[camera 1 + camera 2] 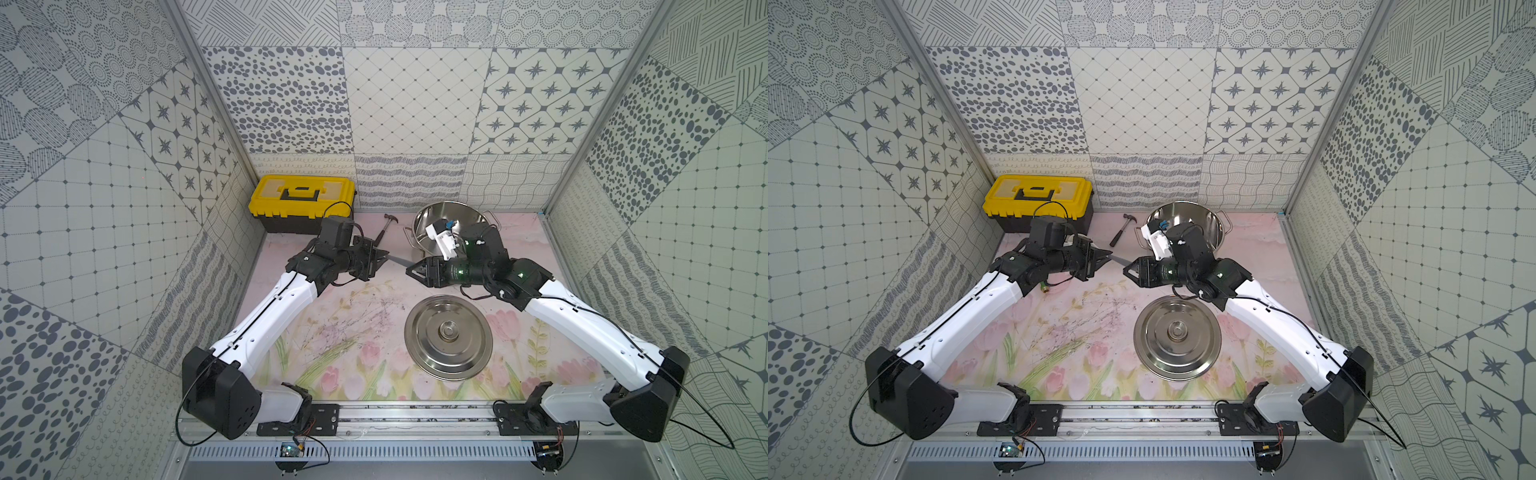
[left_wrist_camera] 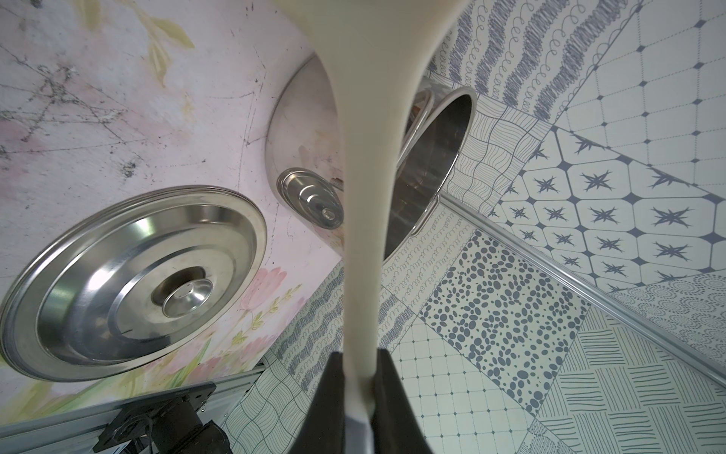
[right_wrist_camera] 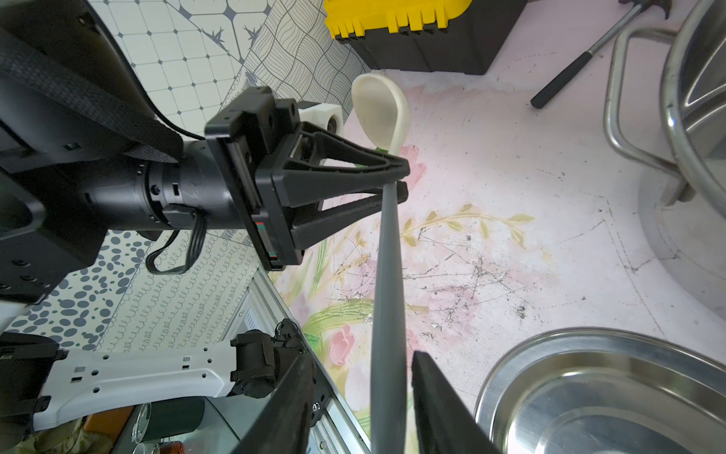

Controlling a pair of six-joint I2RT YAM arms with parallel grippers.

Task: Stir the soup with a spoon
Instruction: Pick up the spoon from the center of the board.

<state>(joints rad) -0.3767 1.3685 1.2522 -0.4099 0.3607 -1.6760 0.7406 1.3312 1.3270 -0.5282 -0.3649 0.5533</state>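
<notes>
The spoon [image 3: 387,255] hangs between the two arms, apparently clear of the desk [image 1: 332,316]. In both top views its long axis runs roughly from 9 o'clock to 3 o'clock. The left end effector [image 3: 396,181] is clamped tight where the cream neck meets the grey handle. The bowl sticks out past it toward 9 o'clock. The handle's free end points at 3 o'clock, straight into the right end effector [image 3: 363,355]. Its jaws stand partly apart on either side of the handle, and the right wrist view shows a gap on both sides, so it has nothing gripped yet. The pot [image 1: 457,208] stands at the back of the desk, at about 1 to 2 o'clock from the right end effector, which is the nearer of the two. The lid [image 1: 449,336] lies flat at about 5 o'clock from it. No soup can be made out inside the pot. The bowl faces away from the pot, so after the handover the spoon likely has to be swung round.
</notes>
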